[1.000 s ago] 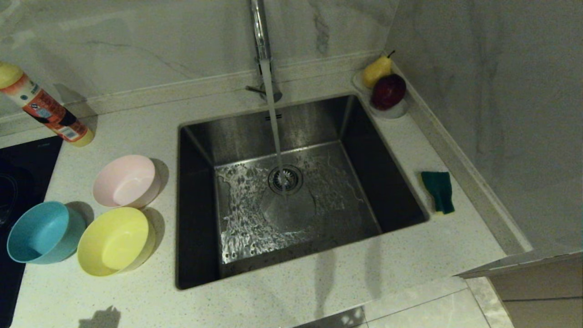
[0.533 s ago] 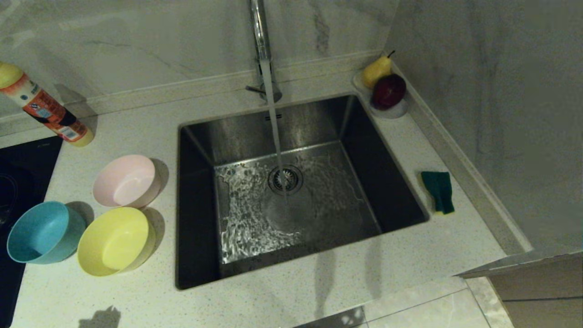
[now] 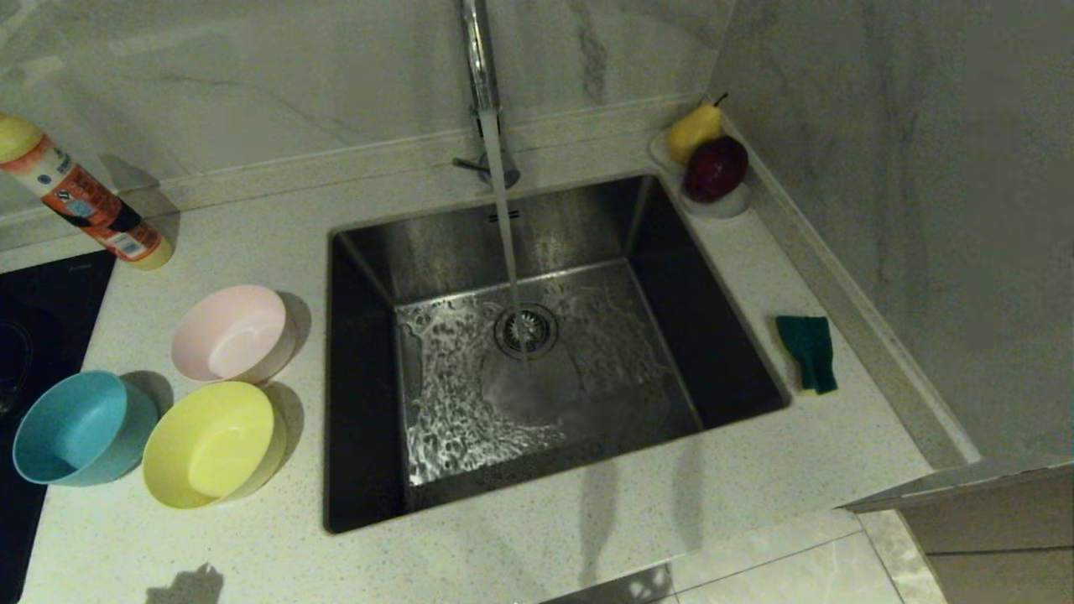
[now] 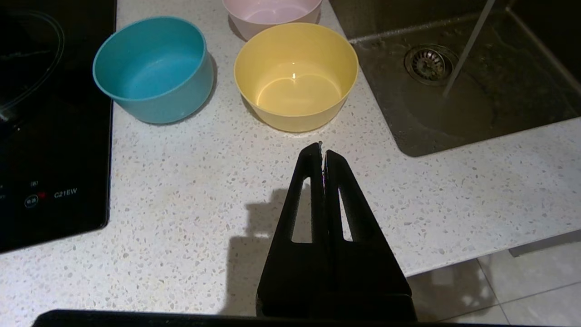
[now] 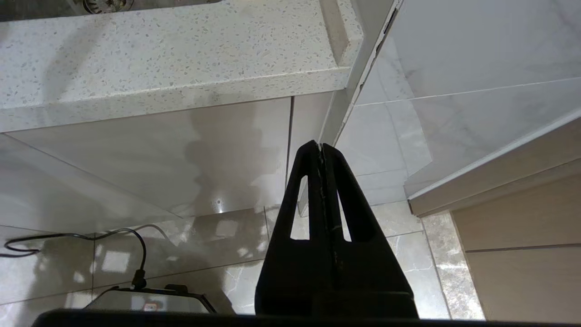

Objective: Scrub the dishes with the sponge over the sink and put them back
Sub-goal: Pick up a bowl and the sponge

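Left end effector (image 4: pixel 322 150): clenched, empty, above the tabletop (image 4: pixel 181 181); yellow bowl (image 4: pixel 296 75) just ahead, teal bowl (image 4: pixel 153 68) to its left, pink bowl (image 4: pixel 271 13) beyond. Right end effector (image 5: pixel 320 147): clenched, empty, beyond the tabletop edge. Sponge (image 3: pixel 807 351): right of the sink (image 3: pixel 520 352), untouched. Step: none begun; next, open and grasp.

3 bowls (image 3: pixel 210 394) left of sink (image 3: pixel 537 352); sponge (image 3: pixel 807 351) right.

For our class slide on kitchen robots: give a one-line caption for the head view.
Tap water runs into the sink; pink bowl, teal bowl, yellow bowl left, sponge right.
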Robot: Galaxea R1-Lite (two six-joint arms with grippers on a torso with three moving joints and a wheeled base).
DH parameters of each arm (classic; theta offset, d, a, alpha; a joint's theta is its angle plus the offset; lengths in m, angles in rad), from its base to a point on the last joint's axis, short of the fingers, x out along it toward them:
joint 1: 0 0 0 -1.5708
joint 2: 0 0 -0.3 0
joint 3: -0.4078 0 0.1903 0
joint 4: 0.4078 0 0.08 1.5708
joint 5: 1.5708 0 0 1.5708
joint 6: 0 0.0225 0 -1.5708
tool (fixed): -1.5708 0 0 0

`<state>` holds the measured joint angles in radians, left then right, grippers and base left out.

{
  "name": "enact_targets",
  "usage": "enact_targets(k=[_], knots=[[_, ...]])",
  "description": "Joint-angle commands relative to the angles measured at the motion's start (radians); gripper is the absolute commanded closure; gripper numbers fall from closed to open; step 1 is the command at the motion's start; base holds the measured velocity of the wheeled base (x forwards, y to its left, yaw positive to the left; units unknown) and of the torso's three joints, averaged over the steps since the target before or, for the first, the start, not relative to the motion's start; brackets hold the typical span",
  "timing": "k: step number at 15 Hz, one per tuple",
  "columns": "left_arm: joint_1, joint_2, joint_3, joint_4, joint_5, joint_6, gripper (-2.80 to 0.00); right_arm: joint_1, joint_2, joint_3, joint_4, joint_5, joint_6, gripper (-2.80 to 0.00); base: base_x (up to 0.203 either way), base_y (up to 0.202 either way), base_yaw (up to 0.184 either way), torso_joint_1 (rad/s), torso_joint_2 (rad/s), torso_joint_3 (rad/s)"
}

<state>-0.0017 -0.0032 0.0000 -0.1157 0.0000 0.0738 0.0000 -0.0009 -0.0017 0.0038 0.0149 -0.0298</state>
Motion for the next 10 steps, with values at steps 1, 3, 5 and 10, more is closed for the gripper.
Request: enact_targets(k=[1,3,5,10], knots=[[0.0,0.002,0.04,-0.001,0.0,0.004,0.0,0.0,-0.001,0.0,0.002,0.0,-0.005,0.0,0.0,0.0,0.0,0.0,0.0,0.0],[0.0,0.002,0.04,-0.004,0.002,-0.008,0.0,0.0,0.0,0.0,0.0,0.002,0.002,0.0,0.0,0.0,0.0,0.0,0.0,0.0],[0.0,0.002,0.04,-0.005,0.002,-0.022,0.0,0.0,0.0,-0.001,0.002,0.002,-0.012,0.0,0.0,0.0,0.0,0.0,0.0,0.0],[0.0,0.002,0.04,-0.005,0.002,-0.026,0.0,0.001,-0.001,-0.003,0.008,0.009,-0.078,0.0,0.0,0.0,0.0,0.0,0.0,0.0]])
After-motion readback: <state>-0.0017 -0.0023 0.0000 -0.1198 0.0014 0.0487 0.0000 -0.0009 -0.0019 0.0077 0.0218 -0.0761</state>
